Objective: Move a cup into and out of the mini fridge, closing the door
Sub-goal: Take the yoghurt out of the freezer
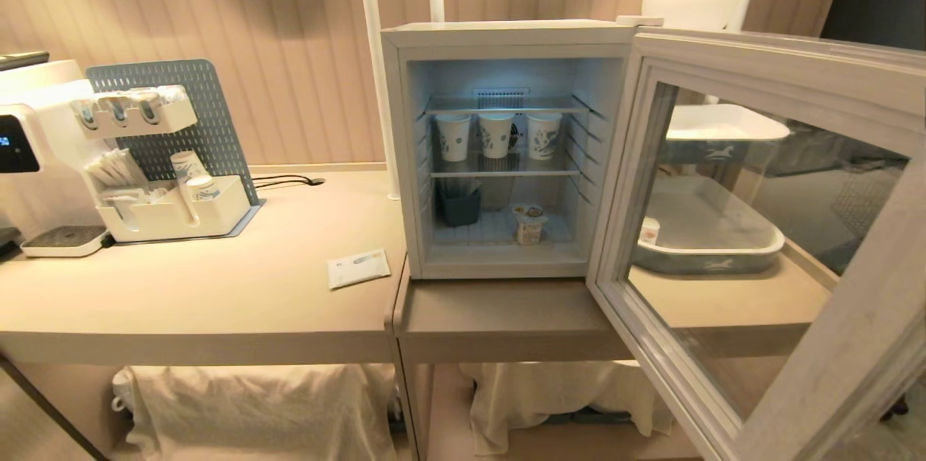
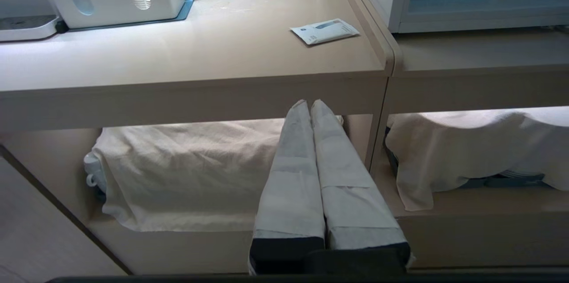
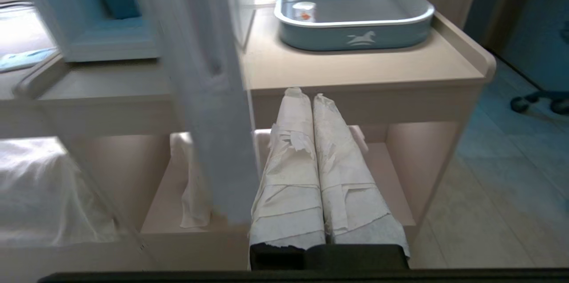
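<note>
Cup (image 1: 529, 223) stands on the floor of mini fridge (image 1: 499, 150), door (image 1: 759, 229) swung wide. Left gripper (image 2: 310, 104) clenched, empty, low before the counter (image 2: 200, 52) edge. Right gripper (image 3: 306, 96) likewise pressed closed, holding nothing, below the tray (image 3: 355, 29).

Three paper cups (image 1: 497, 134), one cup (image 1: 529, 223).
</note>
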